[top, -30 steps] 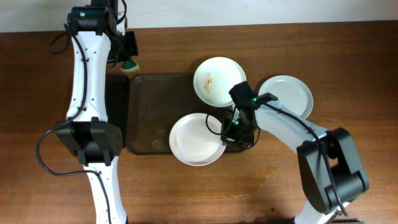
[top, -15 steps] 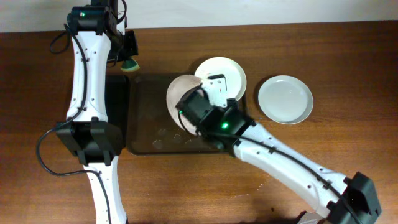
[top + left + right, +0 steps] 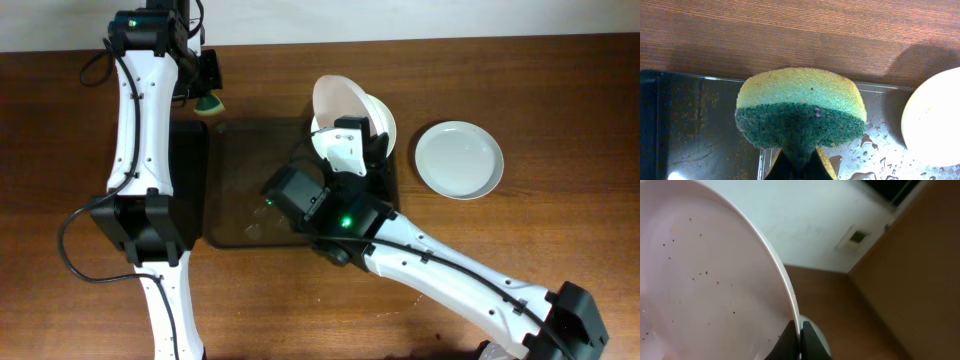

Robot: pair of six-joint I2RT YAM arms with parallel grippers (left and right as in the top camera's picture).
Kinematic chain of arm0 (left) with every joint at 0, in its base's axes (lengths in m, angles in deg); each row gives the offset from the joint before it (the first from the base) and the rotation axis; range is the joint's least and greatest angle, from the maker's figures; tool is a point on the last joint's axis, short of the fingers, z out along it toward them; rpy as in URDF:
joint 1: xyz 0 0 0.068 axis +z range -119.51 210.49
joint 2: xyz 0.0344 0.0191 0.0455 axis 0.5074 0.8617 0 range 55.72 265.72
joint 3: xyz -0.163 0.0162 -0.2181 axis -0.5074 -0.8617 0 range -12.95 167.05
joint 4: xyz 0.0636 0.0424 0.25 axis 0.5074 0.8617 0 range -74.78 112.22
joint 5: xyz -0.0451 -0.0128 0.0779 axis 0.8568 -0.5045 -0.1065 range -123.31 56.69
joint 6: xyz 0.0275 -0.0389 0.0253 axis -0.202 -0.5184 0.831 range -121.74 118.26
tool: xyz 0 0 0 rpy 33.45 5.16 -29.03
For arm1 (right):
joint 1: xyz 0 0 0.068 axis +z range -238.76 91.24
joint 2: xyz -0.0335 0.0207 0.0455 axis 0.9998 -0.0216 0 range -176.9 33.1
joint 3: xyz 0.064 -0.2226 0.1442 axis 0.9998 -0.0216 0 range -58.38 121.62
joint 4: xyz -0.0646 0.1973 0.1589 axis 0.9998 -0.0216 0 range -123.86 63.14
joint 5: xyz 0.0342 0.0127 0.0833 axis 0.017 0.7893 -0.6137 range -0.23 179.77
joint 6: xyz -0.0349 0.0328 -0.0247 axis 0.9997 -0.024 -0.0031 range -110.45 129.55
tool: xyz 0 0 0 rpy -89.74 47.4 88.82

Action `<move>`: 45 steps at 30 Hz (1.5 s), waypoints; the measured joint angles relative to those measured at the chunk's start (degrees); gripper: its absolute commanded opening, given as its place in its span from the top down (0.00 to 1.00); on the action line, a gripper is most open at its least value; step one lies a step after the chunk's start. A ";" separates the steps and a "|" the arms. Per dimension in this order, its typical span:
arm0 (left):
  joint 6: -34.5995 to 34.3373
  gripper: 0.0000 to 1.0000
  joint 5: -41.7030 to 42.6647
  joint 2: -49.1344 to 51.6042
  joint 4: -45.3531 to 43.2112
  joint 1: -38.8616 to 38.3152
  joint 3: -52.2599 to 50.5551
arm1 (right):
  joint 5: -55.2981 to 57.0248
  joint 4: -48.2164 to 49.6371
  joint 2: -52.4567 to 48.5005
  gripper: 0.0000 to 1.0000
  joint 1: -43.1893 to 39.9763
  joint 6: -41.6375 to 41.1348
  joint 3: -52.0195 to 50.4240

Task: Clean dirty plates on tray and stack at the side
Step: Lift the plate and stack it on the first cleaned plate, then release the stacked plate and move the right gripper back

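Overhead looks straight down on the table (image 3: 560,80). Left wrist looks down closely at the sponge (image 3: 800,107) by the tray's (image 3: 880,150) far left corner. Right wrist faces upward, tight against a plate (image 3: 700,280); overhead shows both spots.

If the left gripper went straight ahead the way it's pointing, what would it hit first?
Probably the back corner of the tray. The sponge held in the left gripper hangs over that corner, right beside the black tray. Depth is unclear.

One plate (image 3: 386,118) sits at the tray's (image 3: 240,170) far-right corner, another plate (image 3: 459,160) right of it.
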State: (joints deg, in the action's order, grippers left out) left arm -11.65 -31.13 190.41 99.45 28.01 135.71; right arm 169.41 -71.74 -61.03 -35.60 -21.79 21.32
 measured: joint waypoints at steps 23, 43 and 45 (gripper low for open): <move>0.00 0.99 0.00 0.00 0.00 -0.02 0.00 | -67.10 -6.71 3.04 0.96 -57.09 0.09 1.46; 0.00 0.99 0.00 0.00 0.00 -0.02 0.00 | -89.61 -3.93 -14.73 0.47 -54.95 4.11 11.47; 0.00 0.99 0.00 0.00 0.00 0.00 0.00 | -89.53 -3.72 -14.82 0.47 -50.14 1.90 11.47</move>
State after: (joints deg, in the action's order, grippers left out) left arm -11.65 -31.13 190.41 99.45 28.01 135.71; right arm 79.88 -75.46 -75.85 -85.74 -19.88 32.80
